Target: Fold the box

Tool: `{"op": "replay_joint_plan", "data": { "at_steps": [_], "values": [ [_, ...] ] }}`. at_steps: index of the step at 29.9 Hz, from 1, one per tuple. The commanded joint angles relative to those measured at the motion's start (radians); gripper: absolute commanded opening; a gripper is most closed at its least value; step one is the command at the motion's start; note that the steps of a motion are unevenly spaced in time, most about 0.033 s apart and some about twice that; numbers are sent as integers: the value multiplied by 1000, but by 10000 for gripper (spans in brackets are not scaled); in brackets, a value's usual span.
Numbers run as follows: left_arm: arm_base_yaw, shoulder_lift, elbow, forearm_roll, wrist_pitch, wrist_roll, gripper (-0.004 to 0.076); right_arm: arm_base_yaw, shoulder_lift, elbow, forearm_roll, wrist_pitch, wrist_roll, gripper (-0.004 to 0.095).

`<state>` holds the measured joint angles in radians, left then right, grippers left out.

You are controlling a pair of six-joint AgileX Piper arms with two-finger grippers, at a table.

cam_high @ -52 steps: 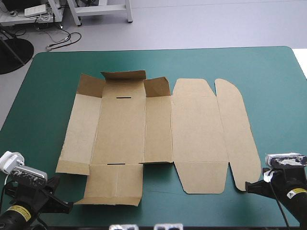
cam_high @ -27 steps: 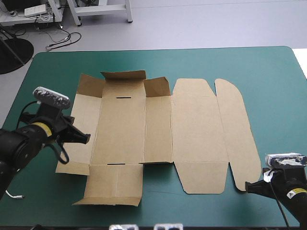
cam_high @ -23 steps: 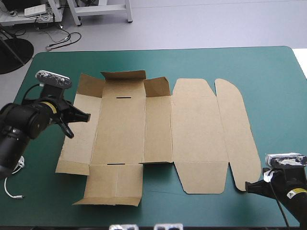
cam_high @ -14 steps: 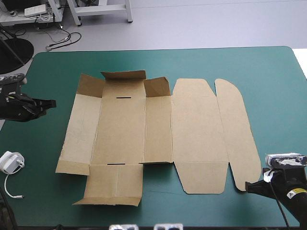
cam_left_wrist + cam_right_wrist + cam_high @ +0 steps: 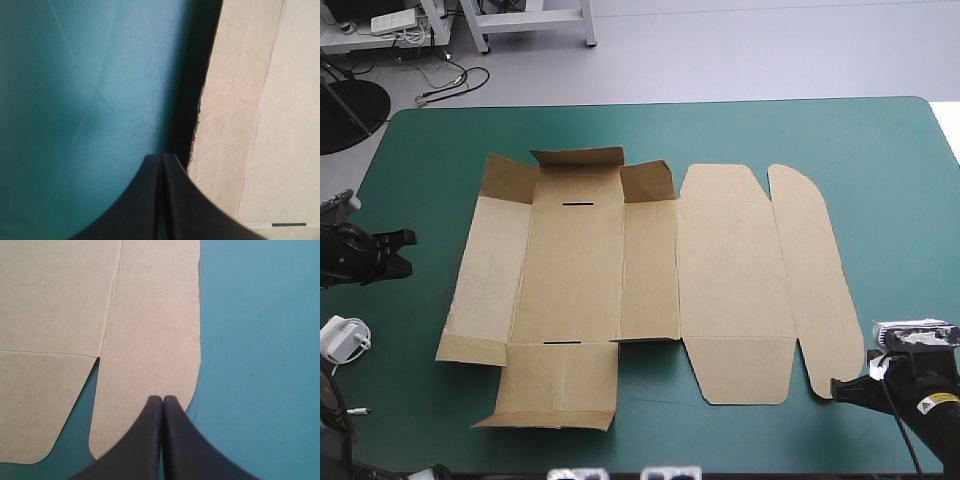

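One flat brown box (image 5: 620,270) lies spread in the middle of the teal-green worktop (image 5: 880,160), and two arms reach in at the sides.

At the worktop's left edge the left arm (image 5: 355,255) sits over bare cover, apart from the board. In its wrist view the left jaws are pressed together in one pointed arch above the cover. The box (image 5: 260,125) has its left edge just ahead and to one side of them, with a dark band of shadow along that edge. Nearer the front edge, beside this arm, lies one small white plug block (image 5: 340,338) with a thin cord.

The left part of the sheet has three long panels side by side. Three short flaps stand slightly raised along their far end. At the near end are one squarish flap and one small tab. The middle panel carries two dark slits, the far slit (image 5: 577,205) and the near slit (image 5: 562,342).

Further right come one wide panel with one tapered flap at each end, then one long narrow strip (image 5: 815,280) with rounded ends, all flat.

At the near right corner is the right arm (image 5: 920,400). The right jaws are together, and their tip is over the rounded near end of that strip on the box (image 5: 150,315); whether it touches the board I cannot tell.
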<state>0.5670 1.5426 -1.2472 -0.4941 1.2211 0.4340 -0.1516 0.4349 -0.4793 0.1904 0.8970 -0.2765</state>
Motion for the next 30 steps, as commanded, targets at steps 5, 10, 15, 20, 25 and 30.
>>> {"op": "replay_joint_plan", "data": {
  "at_steps": [5,10,15,20,25,30],
  "values": [
    [-18,-7,-23,-49,70,6,66,2,6,-27,13,-62,-2,-20],
    [-88,-7,-23,-29,70,69,279,2,6,-27,13,-62,0,-20],
    [-138,-6,-23,44,48,62,507,2,6,-27,13,-62,0,-20],
    [-139,19,-16,23,63,24,494,2,6,-27,13,-62,0,-20],
    [-139,64,45,-55,68,77,491,2,7,-27,13,-62,0,-20],
    [-139,96,76,-73,73,90,491,2,7,-27,13,-62,0,-20]
  ]
}}
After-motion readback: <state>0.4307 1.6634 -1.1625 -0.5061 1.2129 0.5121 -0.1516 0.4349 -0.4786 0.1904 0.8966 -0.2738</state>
